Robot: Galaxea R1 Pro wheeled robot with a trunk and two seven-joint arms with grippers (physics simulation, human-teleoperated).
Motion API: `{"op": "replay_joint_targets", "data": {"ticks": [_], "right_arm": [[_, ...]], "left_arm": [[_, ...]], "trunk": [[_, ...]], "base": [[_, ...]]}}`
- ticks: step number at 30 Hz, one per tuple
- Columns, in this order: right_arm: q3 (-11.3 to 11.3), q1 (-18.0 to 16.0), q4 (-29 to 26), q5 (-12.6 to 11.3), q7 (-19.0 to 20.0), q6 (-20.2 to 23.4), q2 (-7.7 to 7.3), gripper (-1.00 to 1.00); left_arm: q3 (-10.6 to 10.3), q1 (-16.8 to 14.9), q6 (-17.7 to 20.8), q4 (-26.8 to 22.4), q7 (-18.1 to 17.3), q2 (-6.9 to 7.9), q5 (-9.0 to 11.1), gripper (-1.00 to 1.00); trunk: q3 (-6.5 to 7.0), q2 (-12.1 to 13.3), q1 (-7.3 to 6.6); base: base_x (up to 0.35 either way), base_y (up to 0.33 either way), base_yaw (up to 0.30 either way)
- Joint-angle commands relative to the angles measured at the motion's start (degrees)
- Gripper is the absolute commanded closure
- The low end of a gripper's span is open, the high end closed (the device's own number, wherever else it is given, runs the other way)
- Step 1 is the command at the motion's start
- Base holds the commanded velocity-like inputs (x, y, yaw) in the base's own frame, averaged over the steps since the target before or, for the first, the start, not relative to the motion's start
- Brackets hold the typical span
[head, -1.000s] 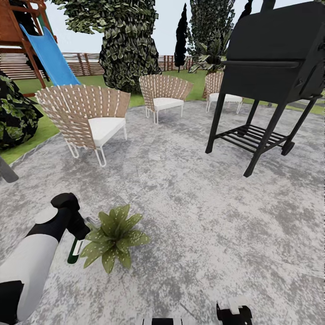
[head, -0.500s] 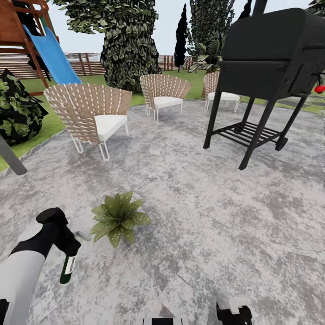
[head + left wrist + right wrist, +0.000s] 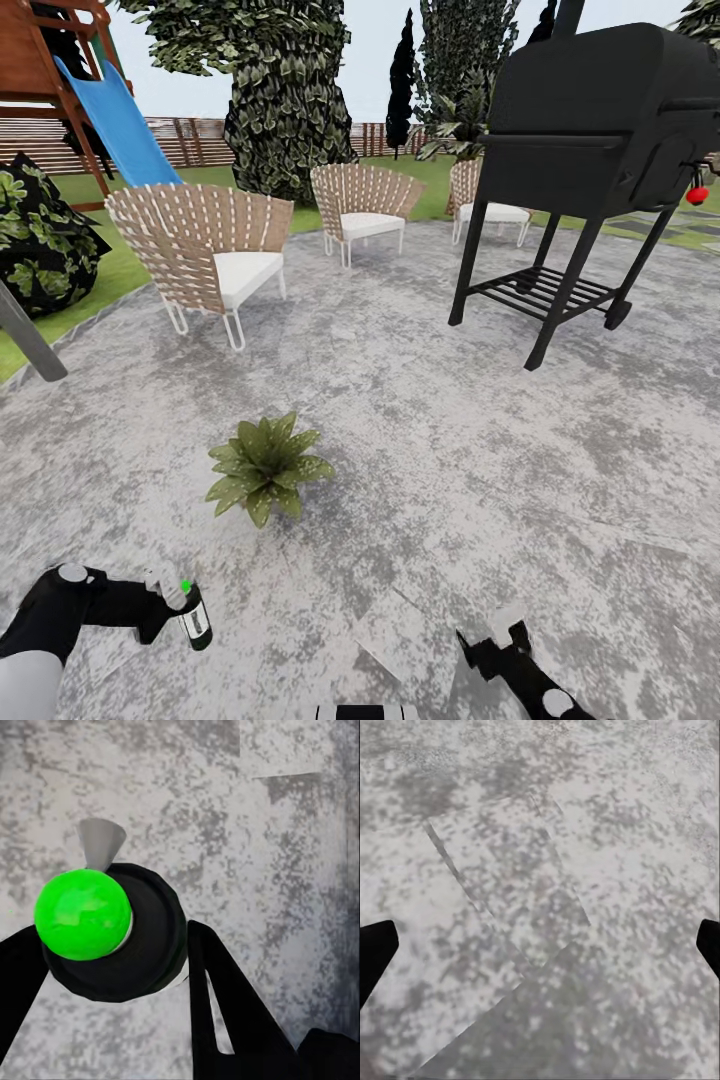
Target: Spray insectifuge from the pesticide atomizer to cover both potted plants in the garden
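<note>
the left gripper has its fingers pinching the pesticide atomizer, held roughly upright low over the paving. the potted plant sits ahead and slightly right of it, nearer this arm. the right gripper hangs with fingers spread, holding nothing.
</note>
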Motion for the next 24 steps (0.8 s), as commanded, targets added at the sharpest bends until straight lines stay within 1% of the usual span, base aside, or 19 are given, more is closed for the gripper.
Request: {"op": "replay_joint_targets", "data": {"ticks": [1,2,3,4,5,6,7,8,9,10,11,14,15,17,20,24], "right_arm": [[0.0,-0.1,-1.0,1.4,5.8,-0.2,-1.06,-1.00],[0.0,-0.4,-1.7,2.8,10.2,-0.2,-1.84,-1.00],[0.1,-1.1,-2.6,3.9,13.7,-0.1,-2.28,-1.00],[0.1,-2.4,-4.1,5.5,17.1,0.0,-2.61,-1.00],[0.1,-3.4,-4.9,6.8,19.8,0.1,-2.68,-1.00],[0.0,-4.2,-5.3,7.7,21.7,0.1,-2.71,-1.00],[0.0,-5.9,-5.7,9.1,25.4,0.3,-2.72,-1.00],[0.0,-6.8,-5.8,9.6,27.3,0.6,-2.65,-1.00],[0.0,-7.9,-6.2,10.0,30.4,1.5,-2.51,-1.00],[0.0,-8.6,-7.6,10.1,33.6,2.5,-2.41,-1.00],[0.0,-9.0,-9.3,10.2,36.5,3.3,-2.36,-1.00],[0.4,-9.0,-8.2,11.0,35.4,3.6,-1.38,-1.00],[0.4,-9.0,-8.1,10.6,35.7,3.7,-1.42,-1.00],[0.2,-8.9,-8.8,10.0,36.4,4.2,-1.21,-1.00],[0.4,-8.9,-9.8,9.7,37.3,4.7,-0.86,-1.00],[0.7,-8.9,-10.9,9.8,38.2,4.8,0.37,-1.00]], "left_arm": [[0.1,-0.3,-0.5,0.9,-0.2,-0.36,-0.3,1.00],[0.0,-0.4,-0.6,1.4,-0.2,-0.75,-0.4,1.00],[-0.4,-0.5,-0.8,1.7,-0.2,-1.40,-0.6,1.00],[-1.9,-0.5,-0.8,1.8,0.1,-2.49,-0.8,1.00],[-3.8,-0.6,-0.7,1.9,0.8,-3.28,-0.9,1.00],[-5.2,-0.6,-0.6,1.9,1.6,-3.65,-0.9,1.00],[-8.0,-0.6,-0.3,2.0,3.7,-4.31,-0.8,1.00],[-9.2,-0.6,-0.2,2.2,5.0,-4.86,-0.8,1.00],[-10.9,-0.6,0.0,3.0,6.8,-5.93,-0.9,1.00],[-12.2,-0.6,0.0,3.8,7.8,-6.69,-1.0,1.00],[-13.1,-0.6,0.0,4.2,8.4,-7.09,-1.0,1.00],[-14.1,0.4,0.1,5.2,9.3,-7.85,0.0,1.00],[-14.3,0.7,0.4,5.5,9.6,-7.52,-0.3,1.00],[-13.6,0.1,1.1,5.6,8.9,-6.98,-1.0,1.00],[-13.7,-0.3,0.9,5.9,7.9,-6.90,-1.3,1.00],[-13.7,-0.3,-0.3,5.8,7.6,-7.10,-1.4,1.00]], "trunk": [[-0.04,0.0,-0.01],[-0.04,0.0,-0.01],[-0.04,0.0,-0.01],[-0.04,0.0,-0.01],[-0.04,0.0,-0.01],[-0.04,0.0,-0.01],[-0.04,0.0,-0.01],[-0.04,0.0,-0.01],[-0.04,0.0,-0.01],[-0.04,0.0,-0.01],[-0.04,0.0,-0.01],[-0.04,0.0,-0.01],[-0.04,0.0,-0.01],[-0.04,0.0,-0.01],[-0.04,0.0,-0.01],[-0.04,0.0,-0.01]], "base": [[0.000,0.000,0.000],[0.000,0.000,0.000],[0.000,0.000,0.000],[0.000,0.000,0.000],[0.000,0.000,0.000],[0.000,0.000,0.000],[0.000,0.000,0.000],[0.000,0.000,0.000],[0.000,0.000,0.000],[0.000,0.000,0.000],[0.000,0.000,0.000],[0.000,0.000,0.000],[0.000,0.000,0.000],[0.000,0.000,0.000],[0.000,0.000,0.000],[0.000,0.000,0.000]]}}
